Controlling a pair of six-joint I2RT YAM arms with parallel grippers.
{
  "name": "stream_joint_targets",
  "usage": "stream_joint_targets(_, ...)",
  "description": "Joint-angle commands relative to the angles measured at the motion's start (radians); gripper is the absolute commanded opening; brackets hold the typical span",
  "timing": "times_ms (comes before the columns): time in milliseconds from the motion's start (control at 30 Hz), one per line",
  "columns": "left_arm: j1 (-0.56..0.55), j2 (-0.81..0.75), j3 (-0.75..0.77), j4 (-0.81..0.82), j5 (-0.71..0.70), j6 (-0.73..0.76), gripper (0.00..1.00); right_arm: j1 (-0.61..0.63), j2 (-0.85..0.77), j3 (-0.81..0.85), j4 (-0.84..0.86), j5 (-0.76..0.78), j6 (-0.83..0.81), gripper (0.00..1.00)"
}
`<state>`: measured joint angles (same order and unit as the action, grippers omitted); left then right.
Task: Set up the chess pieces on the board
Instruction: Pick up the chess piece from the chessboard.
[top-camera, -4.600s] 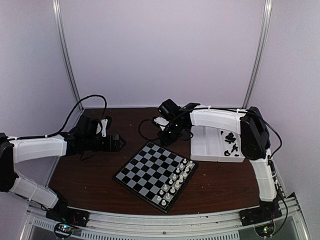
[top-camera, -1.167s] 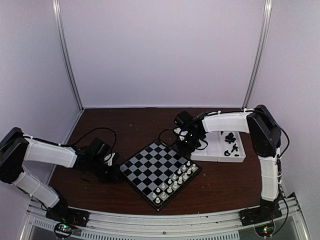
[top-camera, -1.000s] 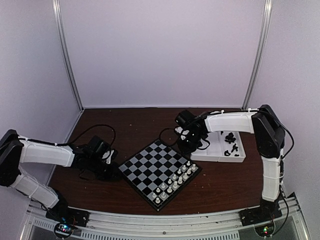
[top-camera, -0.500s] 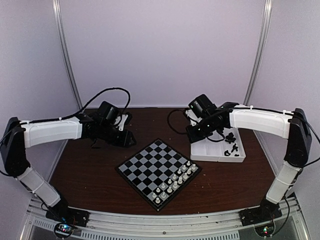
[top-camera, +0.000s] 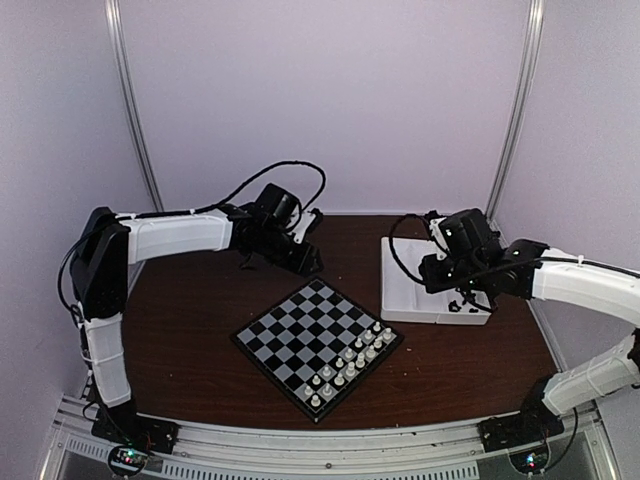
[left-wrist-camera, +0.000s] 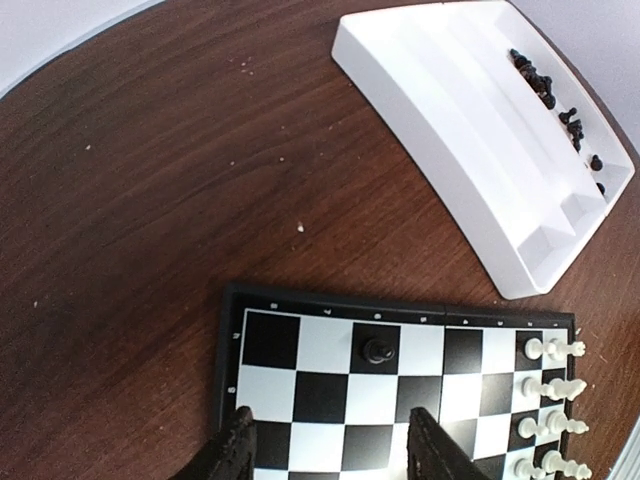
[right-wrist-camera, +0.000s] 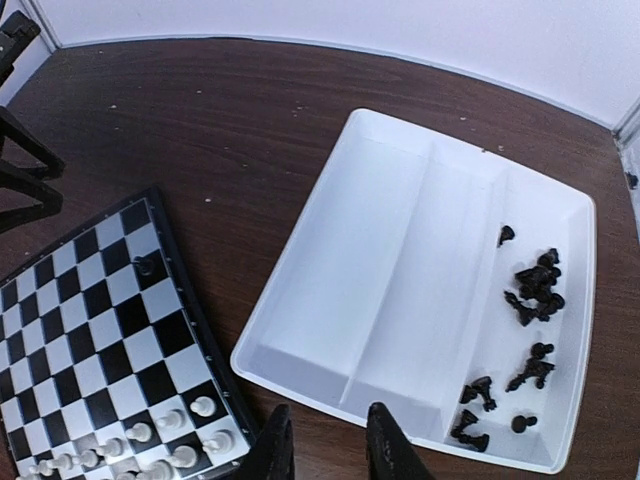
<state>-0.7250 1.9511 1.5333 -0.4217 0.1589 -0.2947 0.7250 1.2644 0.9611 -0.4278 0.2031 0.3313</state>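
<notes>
**Status: both claws open, one black chessman on the board**

The board (top-camera: 290, 335) lies flat at the middle of the desk (top-camera: 190, 330), turned so that one corner points to the near edge. The white chessmen (top-camera: 350, 365) stand in two rows along the board's near-right edge.

One black chessman (left-wrist-camera: 377, 350) stands upright on a dark square. It is in the edge row that faces the tray (right-wrist-camera: 400, 260), the third square from the board's far corner. The remaining black chessmen (right-wrist-camera: 535, 290) lie in a loose scatter in the tray compartment farthest from the board. Some lie on their sides.

The tray is white with three long compartments. It sits toward the right edge of the desk, near the board's right corner but apart from it.

The left claw (left-wrist-camera: 328, 420) is held above the desk by the board's far corner. Its jaws stand well apart and grip nothing.

The right claw (right-wrist-camera: 327, 410) is held above the tray, near its near edge. Its jaws are parted by a narrow gap and grip nothing.
</notes>
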Motion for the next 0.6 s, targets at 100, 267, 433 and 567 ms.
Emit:
stream_joint_targets(100, -0.045, 0.119, 0.147, -0.048, -0.007, 0.093, 0.49, 0.001, -0.163, -0.161, 0.081, 0.246, -0.014, 0.52)
stream_joint_targets(267, -0.091, 0.216, 0.274, -0.123, -0.064, 0.137, 0.45, -0.006, -0.282, -0.216, 0.07, 0.324, -0.024, 0.62)
stream_joint_targets(433, -0.109, 0.268, 0.33, -0.158, -0.091, 0.143, 0.48, -0.01, -0.343, -0.244, 0.072, 0.348, -0.026, 0.65)
stream_joint_targets(567, -0.117, 0.287, 0.341, -0.176, -0.108, 0.151, 0.48, -0.01, -0.357, -0.254, 0.067, 0.358, -0.021, 0.65)
